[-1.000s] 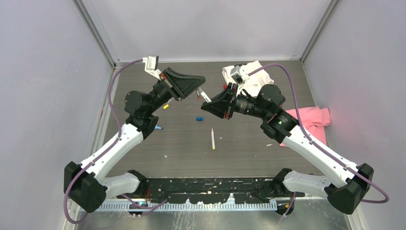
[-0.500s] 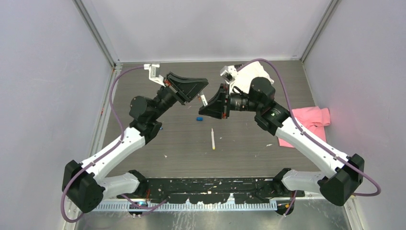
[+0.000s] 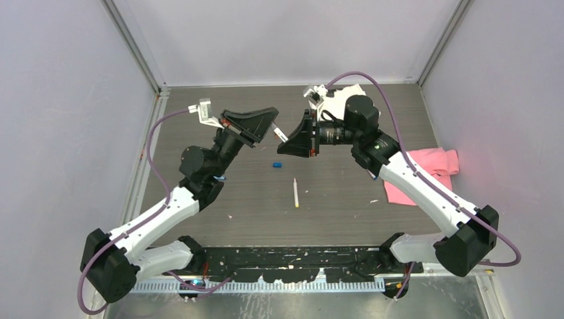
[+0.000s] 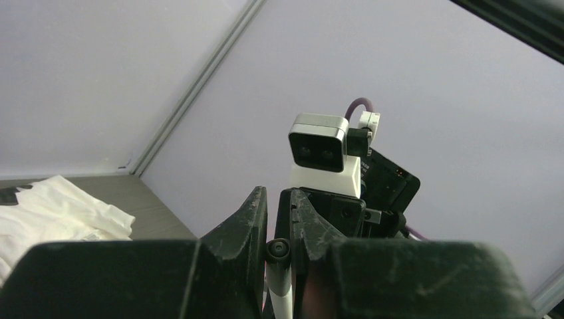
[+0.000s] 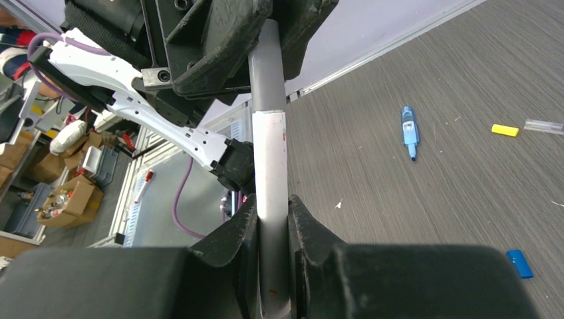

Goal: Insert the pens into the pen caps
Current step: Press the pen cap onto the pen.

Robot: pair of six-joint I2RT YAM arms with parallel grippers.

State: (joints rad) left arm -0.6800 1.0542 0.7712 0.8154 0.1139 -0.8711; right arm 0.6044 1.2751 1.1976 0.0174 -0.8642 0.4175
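Status: my right gripper [image 5: 273, 216], jaws nearly together, clamps the white pen [image 5: 271, 166] by its barrel. My left gripper [image 4: 279, 222], likewise narrowly closed, clamps the grey cap [image 5: 267, 80]. Cap and pen meet end to end, in line, in mid-air above the table [image 3: 332, 206].

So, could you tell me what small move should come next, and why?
The right fingers clamp the white pen, its end lined up with the grey cap pinched in the left fingers; a seam shows between them. So probably a short push together along that axis, to seat the cap.
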